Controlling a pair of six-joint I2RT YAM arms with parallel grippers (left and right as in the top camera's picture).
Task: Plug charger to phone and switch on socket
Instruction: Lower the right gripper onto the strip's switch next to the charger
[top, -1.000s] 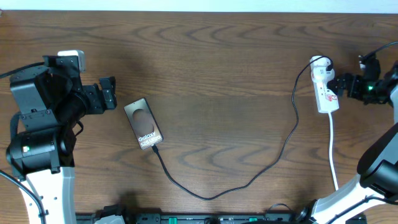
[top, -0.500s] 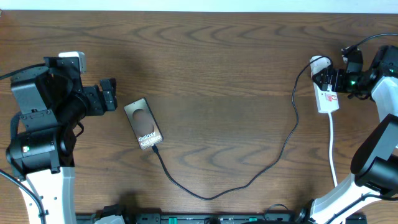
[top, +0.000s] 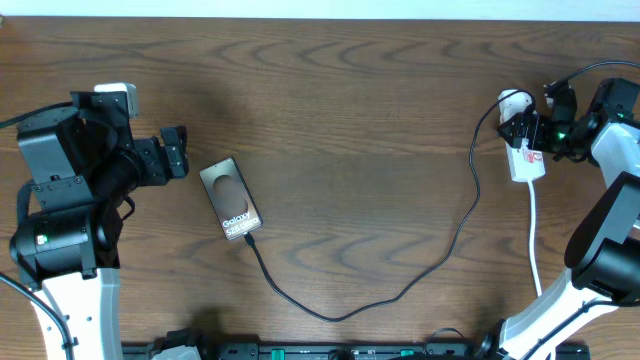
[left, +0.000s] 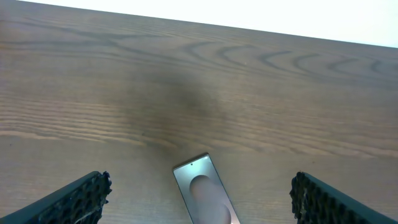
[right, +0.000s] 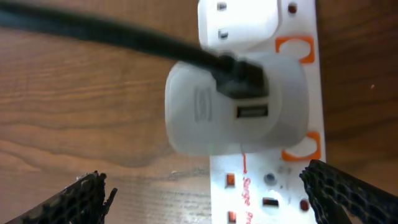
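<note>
The left gripper (top: 177, 150) is held wide open near the phone (top: 230, 199), whose near end is met by the charger cable (top: 400, 290), which is looped rightwards to the white power strip (top: 527, 165), over which the right gripper (top: 524, 133) is spread wide.

White socket (top: 528, 166), black charger (right: 124, 36) cable

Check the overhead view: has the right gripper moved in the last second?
Yes. The right gripper has shifted left in the overhead view, from beside the white power strip to over its plugged end.
</note>
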